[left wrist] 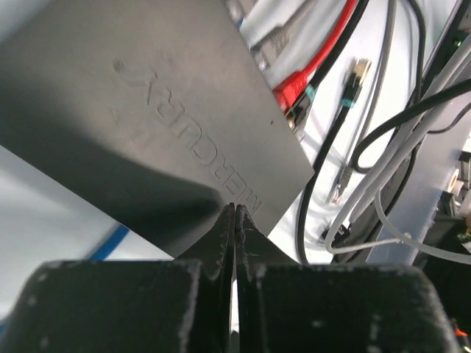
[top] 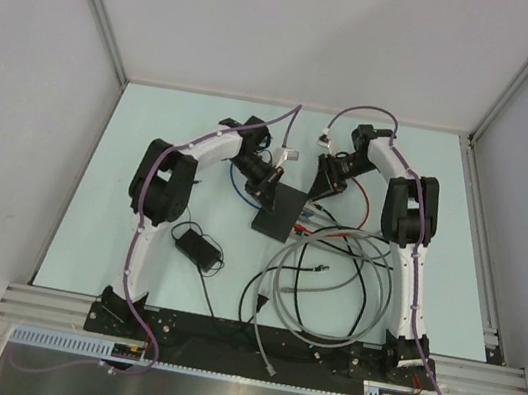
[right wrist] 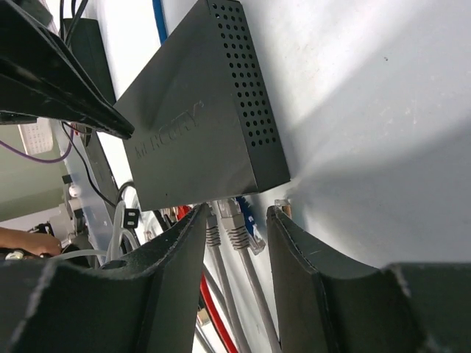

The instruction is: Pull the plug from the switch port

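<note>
L claw (left wrist: 234, 213): jaws pressed together, nothing between them. The tips sit at the near edge of the switch (left wrist: 147, 110), on or just above its top; I can't tell if they bear down. In the right wrist view the same tips meet the switch's top edge on the far-left side, so this arm looks placed to pin the box, not to pull.

The switch lies flat on the worktop (right wrist: 368, 88), mid-scene between both arms. Its port face is turned away from the L claw and toward the R arm. Out of that face come a red plug (left wrist: 293, 87), two grey plugs (right wrist: 237, 234) side by side and a blue one (right wrist: 251, 220) just beside them. A loose black cable w/ gold-tipped plug (left wrist: 358, 70) lies apart on the worktop, not in any port.

R claw (right wrist: 237, 213): jaws part-open and holding nothing yet. It faces the port face head-on, w/ both grey plugs in the gap between its fingers and the blue one just inside the R finger.

Key relation: the plugs' long axis runs straight out of the port face toward the R claw's wrist. The R arm is the nearer one, so the pull prob. goes back along that line. Both greys sit in the gap, so closing may catch two at once.
</note>
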`<state>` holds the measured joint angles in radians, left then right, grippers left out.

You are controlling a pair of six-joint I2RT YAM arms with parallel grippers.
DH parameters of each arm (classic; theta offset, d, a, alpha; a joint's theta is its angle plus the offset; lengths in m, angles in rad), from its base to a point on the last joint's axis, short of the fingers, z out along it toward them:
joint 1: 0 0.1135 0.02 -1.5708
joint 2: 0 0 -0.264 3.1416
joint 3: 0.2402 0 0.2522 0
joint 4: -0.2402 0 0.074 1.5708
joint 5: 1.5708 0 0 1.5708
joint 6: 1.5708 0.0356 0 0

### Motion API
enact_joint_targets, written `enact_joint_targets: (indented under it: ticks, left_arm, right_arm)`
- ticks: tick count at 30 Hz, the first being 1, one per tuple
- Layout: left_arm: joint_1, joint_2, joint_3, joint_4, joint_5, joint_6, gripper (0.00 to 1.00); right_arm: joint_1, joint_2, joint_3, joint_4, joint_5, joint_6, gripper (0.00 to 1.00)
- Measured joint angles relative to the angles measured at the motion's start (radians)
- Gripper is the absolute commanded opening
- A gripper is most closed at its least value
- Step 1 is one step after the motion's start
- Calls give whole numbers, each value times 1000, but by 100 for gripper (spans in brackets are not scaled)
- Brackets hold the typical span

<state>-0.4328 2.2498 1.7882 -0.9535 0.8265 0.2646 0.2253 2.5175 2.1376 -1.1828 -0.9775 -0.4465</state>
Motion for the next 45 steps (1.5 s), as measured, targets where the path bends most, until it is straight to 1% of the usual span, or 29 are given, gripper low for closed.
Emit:
enact_joint_targets:
  ticks: [8, 18, 30, 37, 42, 45]
  left_arm:
    - [-1, -3, -81, -37, 8, 6, 0]
    - [-8, -3, -89, -55, 3, 5, 0]
    - [-31, -3, -90, -62, -3, 5, 0]
    - [-31, -3, -90, -63, -4, 5, 0]
    - [-32, -3, -90, -63, -4, 5, 0]
    - [-32, -3, -90, -63, -4, 5, 0]
  right_arm:
    - [-4, 0, -8, -24, -10, -23, 44]
    - [10, 11, -43, -55, -42, -56, 46]
    - [22, 11, -88, -22, -53, -47, 40]
    - [21, 11, -89, -12, -52, -39, 42]
    - [21, 11, -90, -8, -52, -18, 46]
    - [21, 11, -90, -6, -55, -8, 40]
